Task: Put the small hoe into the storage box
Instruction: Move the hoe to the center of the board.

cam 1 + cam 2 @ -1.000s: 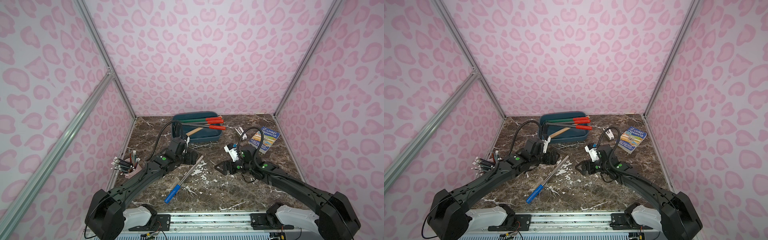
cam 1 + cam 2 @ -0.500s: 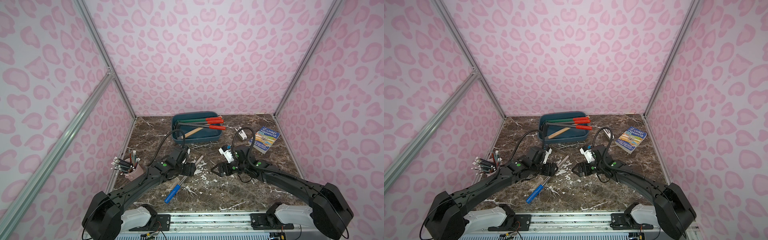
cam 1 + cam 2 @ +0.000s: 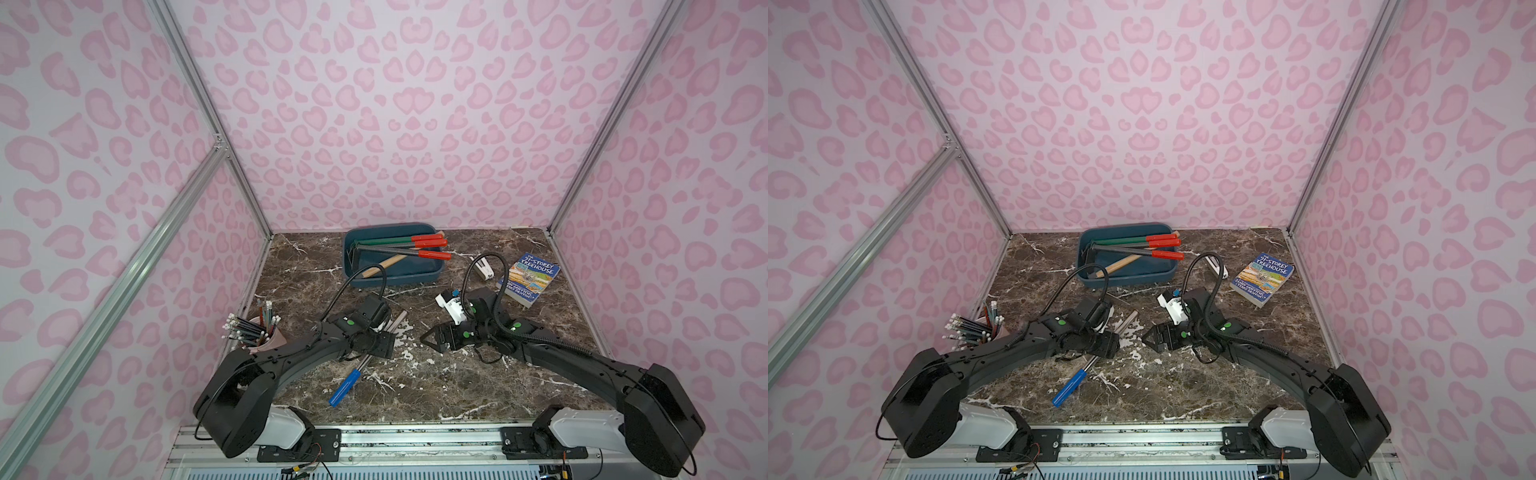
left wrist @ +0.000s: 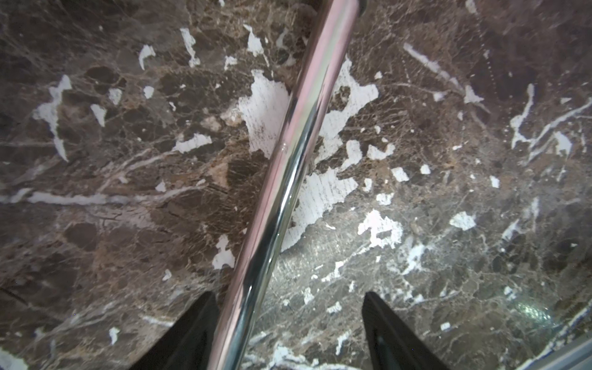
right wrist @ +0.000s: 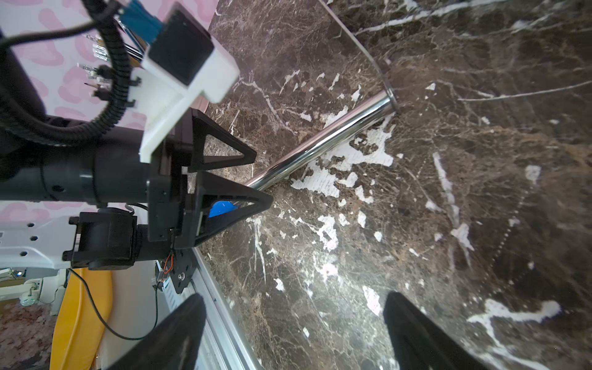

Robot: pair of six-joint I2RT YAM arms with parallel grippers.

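The small hoe [image 3: 345, 387], a chrome-shafted tool with a blue plastic grip, lies flat on the dark brown marble tabletop [image 3: 449, 386], outside and in front of the shallow dark teal-blue plastic storage box [image 3: 399, 280]. The left gripper [image 4: 288, 294] sits low over its shaft with jaws parted, one finger right against the chrome and the other clear of it, so nothing is clamped. The right gripper [image 5: 293, 296] hangs nearby over bare marble — jaws spread wide, empty.

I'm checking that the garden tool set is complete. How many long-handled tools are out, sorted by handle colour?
Red handles: 3, all in the storage box
Wooden handle: 1, also in the storage box
Blue handle: 1, lying on the table
Total: 5
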